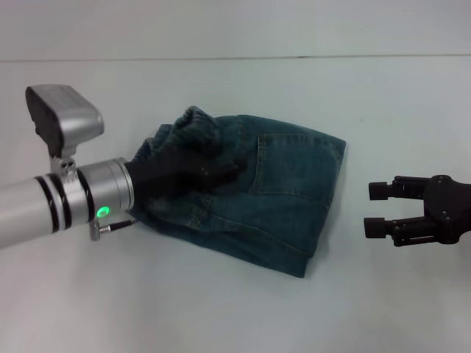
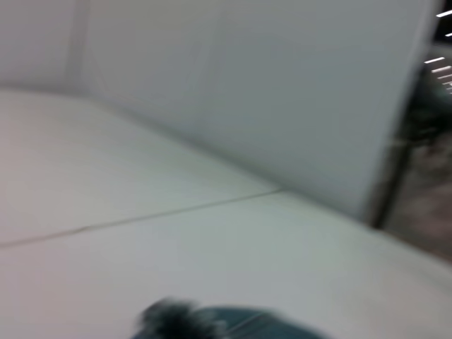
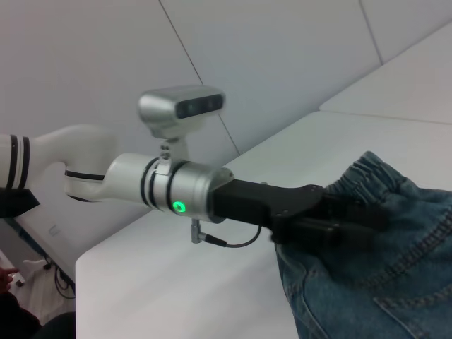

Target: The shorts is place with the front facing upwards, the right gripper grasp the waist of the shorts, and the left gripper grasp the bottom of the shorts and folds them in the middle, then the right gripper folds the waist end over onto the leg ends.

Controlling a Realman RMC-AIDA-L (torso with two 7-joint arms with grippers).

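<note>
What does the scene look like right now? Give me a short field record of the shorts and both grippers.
garment: blue denim shorts, already folded into a compact stack, a back pocket facing up
waist: ruched elastic band bunched up at the robot's left end of the stack
left gripper: black claw on a white arm, moving just above the denim
left fingers: state not discernible against the fabric
right gripper: black two-fingered claw, open, off the shorts on the robot's right
surface: plain white table
</note>
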